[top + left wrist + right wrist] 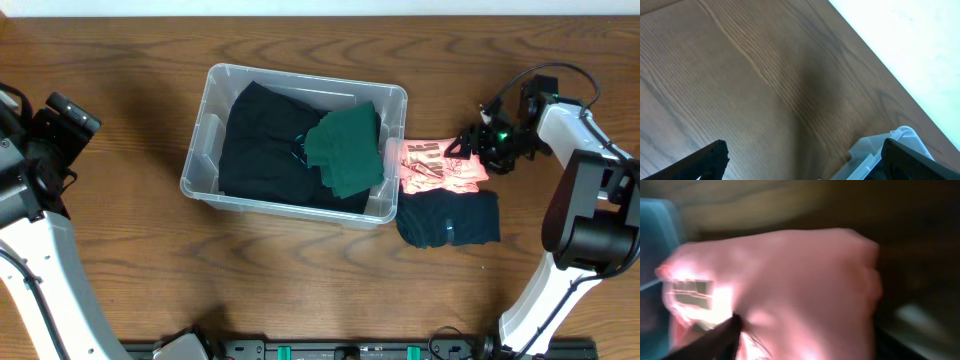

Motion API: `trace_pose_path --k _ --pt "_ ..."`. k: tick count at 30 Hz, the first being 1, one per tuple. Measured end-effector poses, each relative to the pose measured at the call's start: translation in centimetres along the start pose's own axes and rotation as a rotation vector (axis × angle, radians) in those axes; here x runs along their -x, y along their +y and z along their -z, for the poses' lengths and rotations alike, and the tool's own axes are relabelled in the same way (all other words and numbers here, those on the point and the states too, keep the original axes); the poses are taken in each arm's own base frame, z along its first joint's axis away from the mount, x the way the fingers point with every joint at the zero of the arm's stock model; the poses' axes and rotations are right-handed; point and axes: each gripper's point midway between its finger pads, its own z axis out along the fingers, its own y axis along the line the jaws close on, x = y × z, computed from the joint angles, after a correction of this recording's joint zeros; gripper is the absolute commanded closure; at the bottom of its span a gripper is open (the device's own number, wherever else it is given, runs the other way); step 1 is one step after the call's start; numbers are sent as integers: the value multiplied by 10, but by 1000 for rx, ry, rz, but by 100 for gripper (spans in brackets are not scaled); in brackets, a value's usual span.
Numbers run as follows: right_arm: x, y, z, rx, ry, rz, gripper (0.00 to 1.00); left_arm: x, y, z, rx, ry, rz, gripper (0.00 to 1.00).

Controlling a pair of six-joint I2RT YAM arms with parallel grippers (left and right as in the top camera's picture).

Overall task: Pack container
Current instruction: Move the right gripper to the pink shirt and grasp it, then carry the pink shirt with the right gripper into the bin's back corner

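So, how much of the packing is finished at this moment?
Done: a black cloth and a green cloth lie in the container. In hand: the right hand is at the pink cloth beside the container; the blur hides whether it grips. Left: the pink cloth and the dark blue cloth on the table.

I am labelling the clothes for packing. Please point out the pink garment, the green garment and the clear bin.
pink garment (432,168): overhead view, its printed middle.
green garment (345,150): overhead view, its centre.
clear bin (200,150): overhead view, its left wall.
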Motion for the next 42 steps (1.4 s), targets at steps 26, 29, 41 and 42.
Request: trace_pose_path --k 26,29,41,42 --pt "15 235 232 637 -636 621 99 0 0 0 1 0 0 2" --pt "0 282 239 725 -627 670 99 0 0 0 0 0 0 2" --pt "-46 427 83 805 -447 588 99 0 0 0 0 -1 0 2" --pt "-46 432 69 803 -451 576 99 0 0 0 0 0 0 2"
